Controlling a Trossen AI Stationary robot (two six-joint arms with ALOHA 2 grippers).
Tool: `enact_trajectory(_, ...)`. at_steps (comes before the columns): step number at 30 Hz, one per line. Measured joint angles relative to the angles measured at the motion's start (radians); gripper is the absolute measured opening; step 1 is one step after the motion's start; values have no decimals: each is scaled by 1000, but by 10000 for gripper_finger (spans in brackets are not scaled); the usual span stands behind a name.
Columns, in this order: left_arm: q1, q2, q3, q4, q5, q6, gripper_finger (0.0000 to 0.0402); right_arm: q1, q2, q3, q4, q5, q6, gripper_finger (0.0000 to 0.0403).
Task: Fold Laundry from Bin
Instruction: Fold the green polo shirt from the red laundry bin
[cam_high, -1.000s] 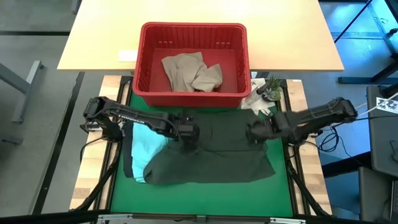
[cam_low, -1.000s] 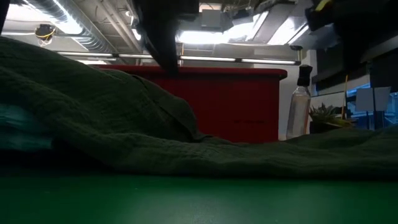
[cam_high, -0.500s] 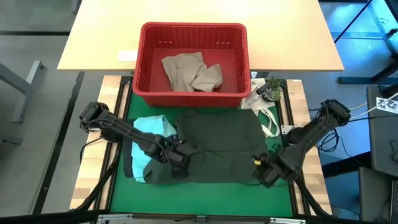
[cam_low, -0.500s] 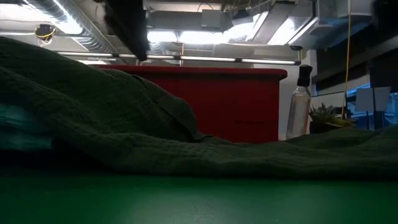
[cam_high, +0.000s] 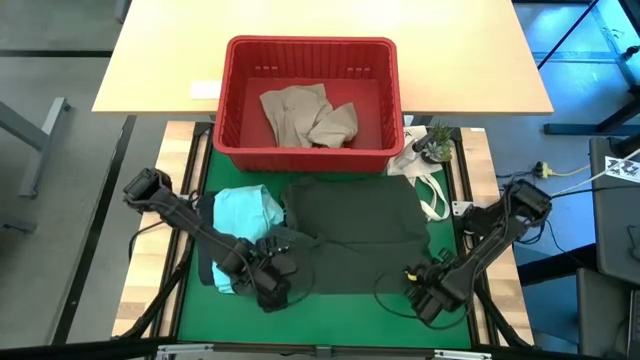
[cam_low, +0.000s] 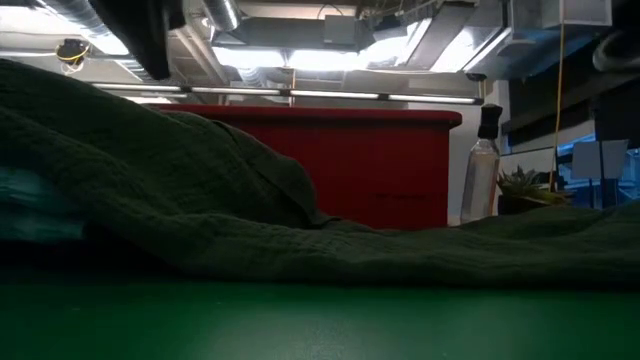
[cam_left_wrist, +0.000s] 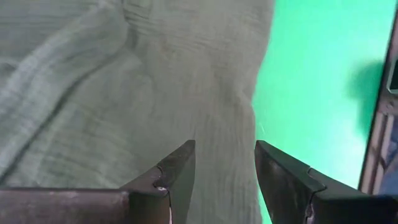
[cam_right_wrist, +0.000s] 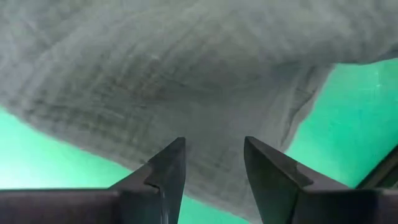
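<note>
Dark olive garment spread on green mat before red bin. Left gripper and right gripper at near edge, fingers parted, holding nothing.

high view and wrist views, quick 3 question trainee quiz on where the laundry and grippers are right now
1. True or false: the beige-tan garment lies inside the red bin.
2. Which garment sits beside the dark olive garment, on the left arm's side? A) light teal B) white C) red
3. Fill in: the left gripper and right gripper are both at the near ____ of the dark olive garment.

Key:
1. True.
2. A, the light teal garment.
3. Edge; in each wrist view the fingers stand apart over the cloth, not clamped on it.
</note>
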Motion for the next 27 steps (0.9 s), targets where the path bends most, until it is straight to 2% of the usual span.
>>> enact_trajectory(5,-39,0,0,0,-15,1,159,0,54,3,35,-39,0,161)
enact_trajectory(18,-76,1,0,-43,-62,-5,159,0,65,34,73,-400,-43,161)
enact_trajectory(27,-75,1,0,-48,-56,-7,159,0,64,34,89,-423,-65,161)
